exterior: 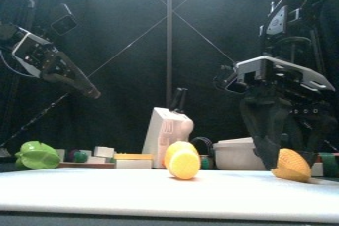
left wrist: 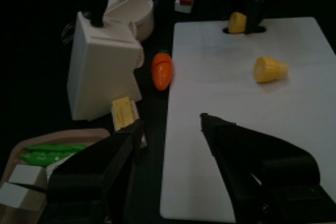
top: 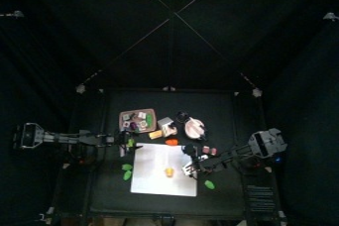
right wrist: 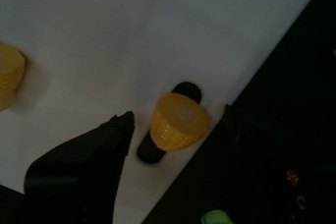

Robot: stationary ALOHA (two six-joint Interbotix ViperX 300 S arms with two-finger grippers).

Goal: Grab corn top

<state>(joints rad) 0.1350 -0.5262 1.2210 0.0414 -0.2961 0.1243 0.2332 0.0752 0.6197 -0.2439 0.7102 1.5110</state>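
Observation:
A yellow corn piece (right wrist: 180, 122) lies at the edge of the white board (right wrist: 118, 41). My right gripper (right wrist: 174, 118) is open, one jaw on each side of the piece and neither closed on it. From the front that piece (exterior: 292, 165) sits at the board's right end under the right gripper (exterior: 288, 149). A second yellow piece (exterior: 183, 159) rests mid-board, also seen from above (top: 169, 171). I cannot tell which piece is the corn top. My left gripper (left wrist: 171, 126) is open and empty, raised at the left beside the board.
A white knife block stands behind the board, with an orange item (left wrist: 163, 70) beside it. A green pepper (exterior: 38, 154) lies at the far left. A wooden tray (left wrist: 53, 149) with toy food sits near the left arm. A white box (exterior: 239, 154) is behind the right piece.

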